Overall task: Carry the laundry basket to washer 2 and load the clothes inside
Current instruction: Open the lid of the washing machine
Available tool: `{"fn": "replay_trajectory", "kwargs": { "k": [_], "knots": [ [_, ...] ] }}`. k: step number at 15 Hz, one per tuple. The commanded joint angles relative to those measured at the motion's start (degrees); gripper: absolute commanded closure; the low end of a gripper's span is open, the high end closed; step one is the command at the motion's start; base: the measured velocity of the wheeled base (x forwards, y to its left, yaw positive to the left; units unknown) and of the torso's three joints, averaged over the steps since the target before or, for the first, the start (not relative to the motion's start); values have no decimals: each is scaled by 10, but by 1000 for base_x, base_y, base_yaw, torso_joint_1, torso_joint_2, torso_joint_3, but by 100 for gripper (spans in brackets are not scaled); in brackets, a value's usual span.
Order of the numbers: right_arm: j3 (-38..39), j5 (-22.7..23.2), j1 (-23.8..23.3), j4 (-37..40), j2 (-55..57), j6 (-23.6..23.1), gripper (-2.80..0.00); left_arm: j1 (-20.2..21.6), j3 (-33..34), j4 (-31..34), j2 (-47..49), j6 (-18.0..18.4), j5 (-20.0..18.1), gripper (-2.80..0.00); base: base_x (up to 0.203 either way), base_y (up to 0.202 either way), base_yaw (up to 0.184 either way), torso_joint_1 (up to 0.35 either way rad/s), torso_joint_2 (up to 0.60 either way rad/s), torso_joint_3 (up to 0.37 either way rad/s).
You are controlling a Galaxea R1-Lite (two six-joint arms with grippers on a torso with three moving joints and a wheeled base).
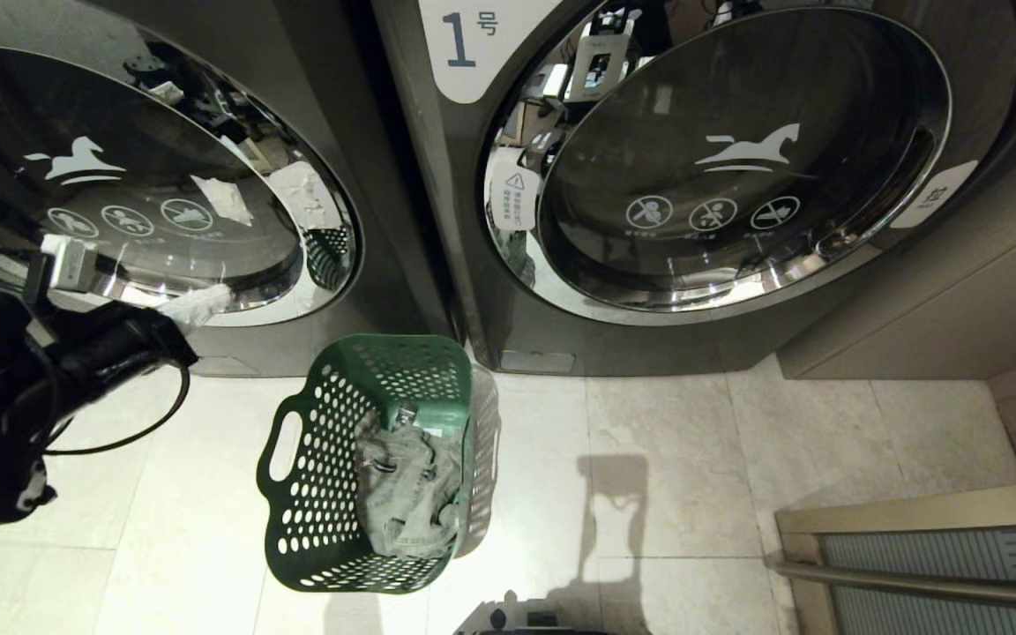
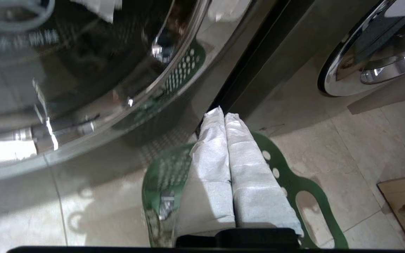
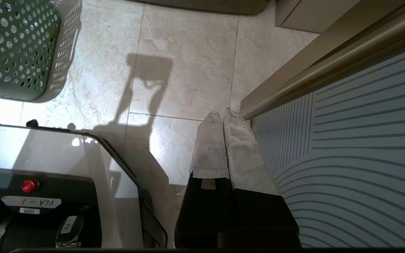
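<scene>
Standing on the tiled floor (image 1: 693, 459) just in front of the gap between two front-load washers, the laundry basket (image 1: 332, 494) holds the clothes (image 1: 407, 494), a pale grey-green garment bunched against its wall nearest the washer labelled "1" (image 1: 737, 176). The door to the left, presumably washer 2 (image 1: 146, 176), shows no number in these views, and it is closed. The left gripper (image 1: 199, 304) hangs near the lower rim of that door, its padded fingers (image 2: 223, 158) pressed together and holding nothing; in the left wrist view they point past the basket's far rim toward the seam between the machines. The right gripper (image 3: 223, 140) is parked low beside a striped panel (image 3: 346, 158), jaws likewise shut and empty. Risks from here: with the jaws narrow, the left gripper cannot hook the door recess or take the garment until it opens; a swing near the chrome ring may strike the glass; a low pass may knock the light basket aside; and the neighbouring washer may be opened by mistake.
</scene>
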Motion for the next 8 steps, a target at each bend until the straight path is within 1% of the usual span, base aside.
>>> {"fn": "replay_trajectory", "kwargs": {
  "k": [1, 4, 7, 8],
  "knots": [
    [0, 0, 0, 1, 1, -1, 0, 0, -52, -5, 19, -1, -14, 0, 0, 0, 0, 0, 0, 0],
    [0, 0, 0, 1, 1, -1, 0, -1, -110, -5, 43, -3, -22, 0, 0, 0, 0, 0, 0, 0],
    [0, 0, 0, 1, 1, -1, 0, -13, -128, -5, 66, -7, -23, 0, 0, 0, 0, 0, 0, 0],
    [0, 0, 0, 1, 1, -1, 0, -17, -139, -5, 70, -7, -23, -280, 0, 0, 0, 0, 0, 0]
  ]
}}
